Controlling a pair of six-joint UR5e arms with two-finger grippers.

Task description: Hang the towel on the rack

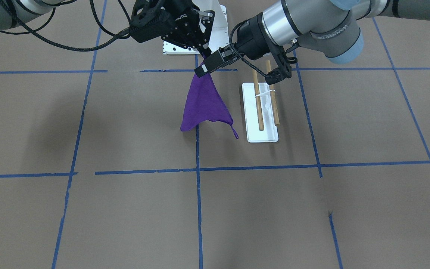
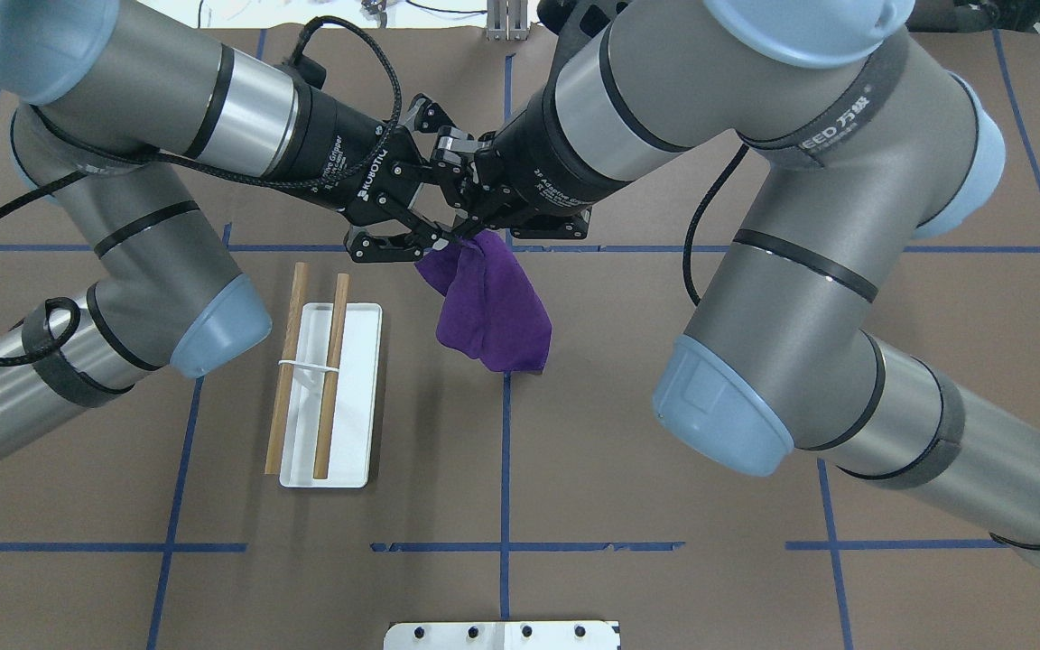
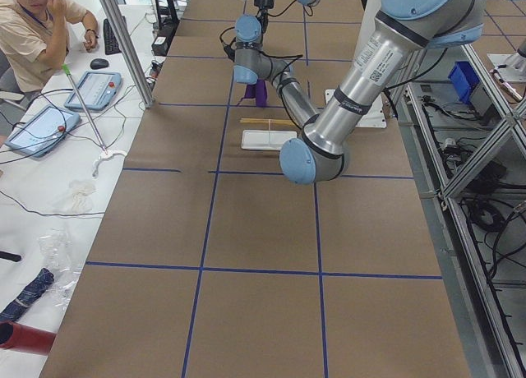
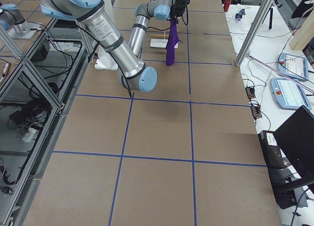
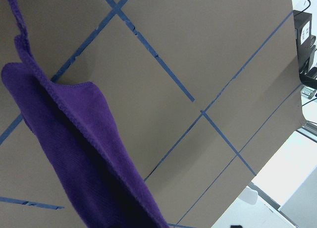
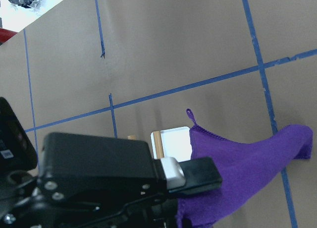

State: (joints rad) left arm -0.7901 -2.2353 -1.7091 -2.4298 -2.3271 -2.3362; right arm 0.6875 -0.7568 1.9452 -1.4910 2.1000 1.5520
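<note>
Purple towel point(image 2: 493, 311) is hanging from right fingers point(image 2: 470, 217), which are gripping one corner.
Alongside, left fingers point(image 2: 403, 244) are standing open; dowel rack point(image 2: 353, 397) is sitting apart, left of centre.

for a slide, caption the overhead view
Right end effector holds the purple towel aloft beside the bare rack

The brown table point(image 2: 394, 506), gridded with blue tape point(image 2: 505, 451), is carrying the rack point(image 2: 353, 406), its white base lying flat at eight o'clock from the overhead view's central tape crossing. A white bolted plate point(image 2: 502, 635) is sitting at six o'clock.
</note>
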